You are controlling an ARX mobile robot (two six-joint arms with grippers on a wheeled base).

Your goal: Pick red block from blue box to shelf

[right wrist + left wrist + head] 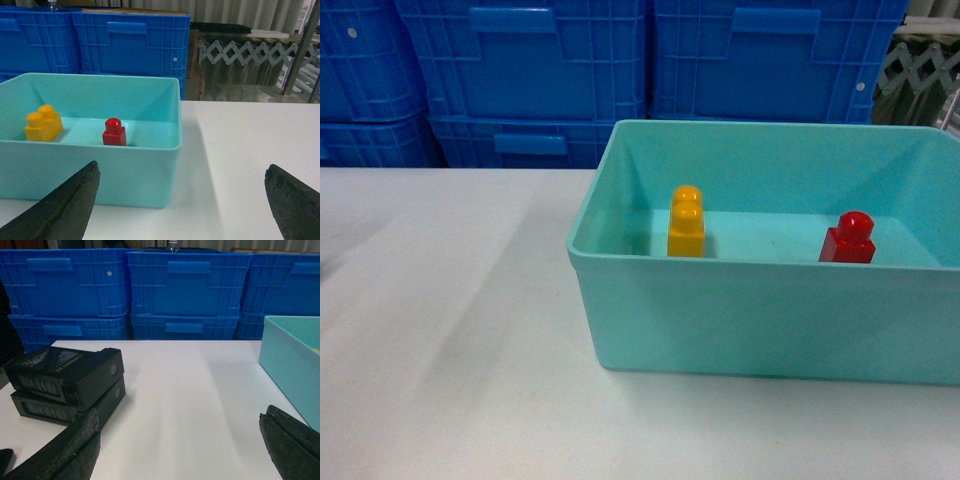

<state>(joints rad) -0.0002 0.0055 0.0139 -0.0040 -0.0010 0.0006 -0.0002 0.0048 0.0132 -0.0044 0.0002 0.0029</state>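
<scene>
Right now your right gripper (182,210) hangs wide open and empty outside the blue box (150,172), since the red block (114,132) stands upright inside, apart from the yellow brick (44,123); your left gripper (180,450) also gapes empty.

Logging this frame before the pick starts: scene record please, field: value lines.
target: small glossy red one-stud brick, upright on the bin floor, right side
container: light turquoise plastic bin on the white table
distractor: orange-yellow two-stud brick, in the same bin, left of the red one, apart from it
left gripper: open, empty, over bare table
right gripper: open, empty, outside the bin's near wall
other: two stacked black battery packs; dark blue ribbed crates behind
shelf: not in view
</scene>
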